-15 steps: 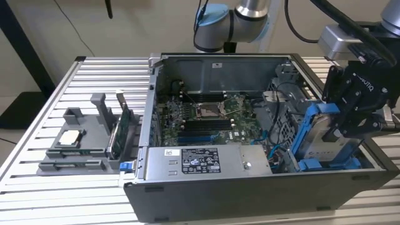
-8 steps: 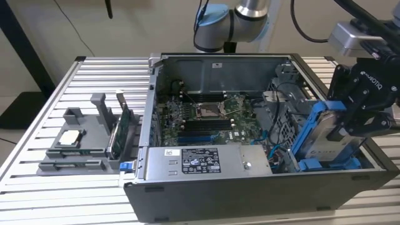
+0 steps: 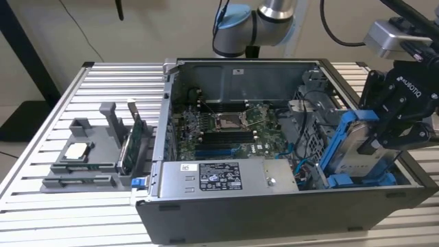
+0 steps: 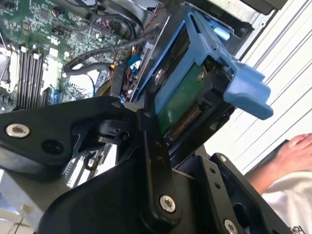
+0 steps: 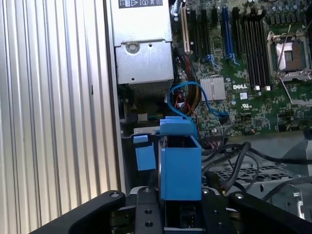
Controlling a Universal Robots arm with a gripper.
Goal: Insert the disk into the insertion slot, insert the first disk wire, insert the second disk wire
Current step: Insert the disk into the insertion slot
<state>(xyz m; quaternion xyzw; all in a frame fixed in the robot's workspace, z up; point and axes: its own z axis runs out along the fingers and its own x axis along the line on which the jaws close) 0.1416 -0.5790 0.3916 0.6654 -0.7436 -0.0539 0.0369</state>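
At the exterior view's right, the arm (image 3: 264,20) reaches down over the open computer case (image 3: 274,216). Its gripper (image 3: 387,141) is clenched on the disk (image 3: 353,146), which stands tilted at the case's near-right corner.

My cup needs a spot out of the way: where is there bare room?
Bare slatted table lies in front of the grey parts holder and behind it, at the exterior view's left. The open computer case is crowded, most where the claw holds the disk.

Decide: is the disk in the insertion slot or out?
Not seated: the disk sticks up above the computer case, in the gripper.
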